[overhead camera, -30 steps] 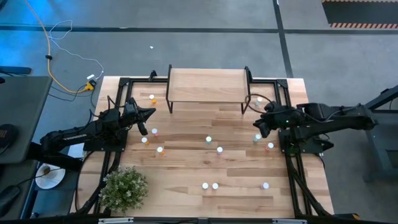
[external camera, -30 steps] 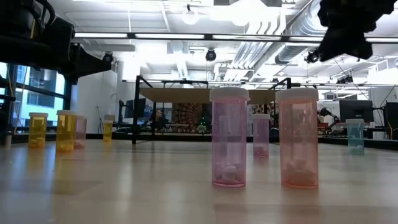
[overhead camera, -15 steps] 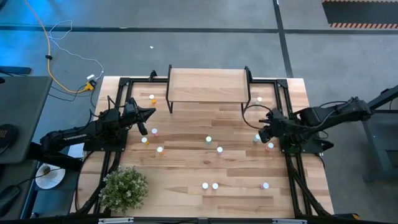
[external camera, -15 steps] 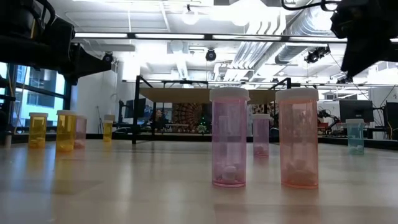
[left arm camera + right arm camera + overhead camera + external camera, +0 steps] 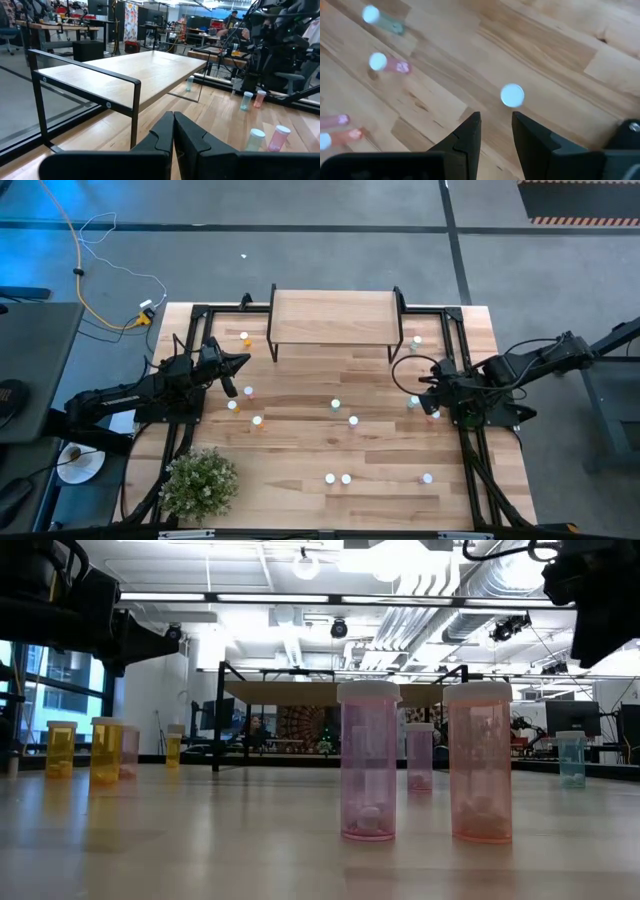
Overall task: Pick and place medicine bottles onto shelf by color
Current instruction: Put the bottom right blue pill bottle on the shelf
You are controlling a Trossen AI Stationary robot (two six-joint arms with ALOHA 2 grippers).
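Note:
The light-wood shelf [image 5: 333, 320] stands on black legs at the table's far middle and has nothing on it. Several small white-capped bottles stand scattered on the table: orange and pink ones [image 5: 247, 392] at the left, a pale green one [image 5: 335, 405] and a pink one [image 5: 353, 420] in the middle, and three near the front edge [image 5: 346, 478]. My right gripper [image 5: 427, 402] is open and points down over a white cap [image 5: 512, 95], beside a green bottle [image 5: 413, 402] and a red bottle [image 5: 433, 416]. My left gripper [image 5: 243, 363] is shut and empty, near the shelf's left legs [image 5: 135, 115].
A potted green plant [image 5: 200, 480] stands at the near left corner. Black frame rails [image 5: 470, 450] run along the table's left and right sides. A pale green bottle [image 5: 417, 340] stands by the shelf's right legs. Bare wood lies between the middle bottles and the front ones.
My right gripper has moved a little toward the table's near and right edges, over the green and red bottles at the right. My left arm has kept still, and no bottle has moved.

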